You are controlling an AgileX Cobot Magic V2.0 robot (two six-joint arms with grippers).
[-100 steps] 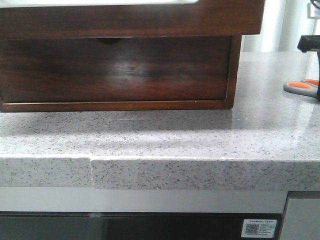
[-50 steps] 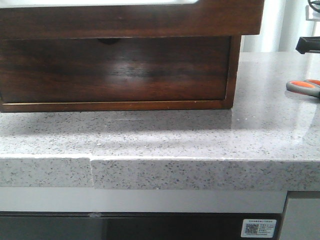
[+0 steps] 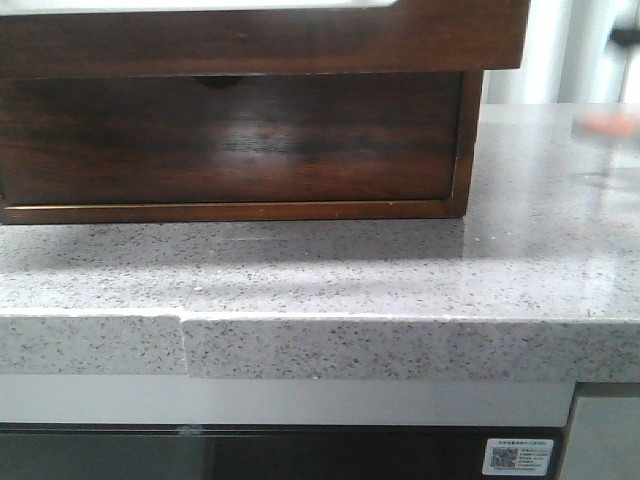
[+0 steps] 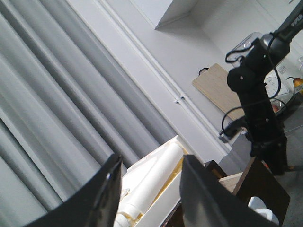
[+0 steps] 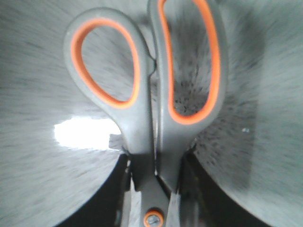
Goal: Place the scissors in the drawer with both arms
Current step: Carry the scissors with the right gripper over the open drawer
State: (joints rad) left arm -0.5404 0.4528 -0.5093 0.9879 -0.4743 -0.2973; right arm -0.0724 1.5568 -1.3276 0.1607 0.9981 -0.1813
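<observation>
Scissors [image 5: 151,94] clenched at the pivot by the right gripper [image 5: 154,198], handle loops pointing away from it.

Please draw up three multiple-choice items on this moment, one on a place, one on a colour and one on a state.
1. Where are the scissors?
A. Between the right gripper's fingers, above the speckled counter
B. Lying inside the drawer
C. In the left gripper

2. What colour are the inserts in the scissors' handle loops?
A. Blue
B. Orange
C. White

3. How does the left gripper stand?
A. Shut on the scissors
B. Open and holding nothing
C. Shut on the drawer front

Answers:
1. A, since the right wrist view shows the scissors' pivot end held by the right gripper with the grey counter blurred behind.
2. B, since both grey loops are lined in bright orange.
3. B, since its two dark fingers stand apart with only background between them.
</observation>
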